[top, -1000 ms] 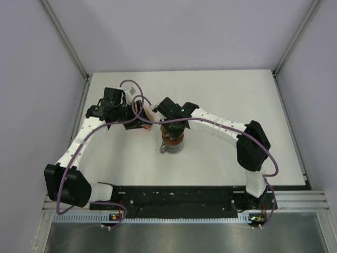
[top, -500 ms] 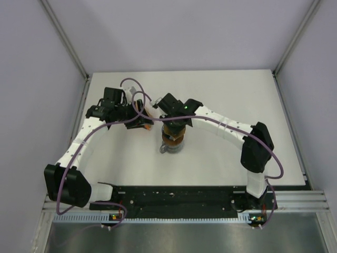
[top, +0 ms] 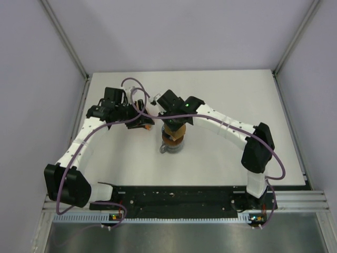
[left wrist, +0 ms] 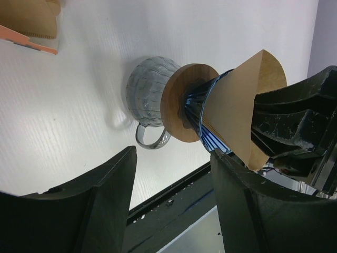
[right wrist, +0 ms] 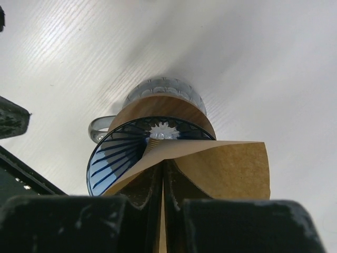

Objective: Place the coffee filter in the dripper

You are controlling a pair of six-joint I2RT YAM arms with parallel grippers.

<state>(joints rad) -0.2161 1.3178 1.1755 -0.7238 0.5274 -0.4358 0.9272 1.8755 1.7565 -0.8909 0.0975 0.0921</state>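
Right arm (top: 221, 122) rose, pinching coffee filter (right wrist: 226, 168), white table (top: 237, 95), lilac walls (top: 184, 31)

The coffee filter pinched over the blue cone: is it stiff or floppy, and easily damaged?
Probably light: the coffee filter is thin paper, carried by a mere pinch of the right fingers. It stands out in a fan unsupported, so its fold likely lends some stiffness. Pushed hard against the dripper it would probably crease.

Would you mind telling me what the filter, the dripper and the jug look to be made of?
Filter: thin matte tan paper, with a crimped seam.
Dripper: glossy see-through blue plastic, probably, ribbed inside.
Jug: clear patterned glass, by its shine, though clear plastic is possible.
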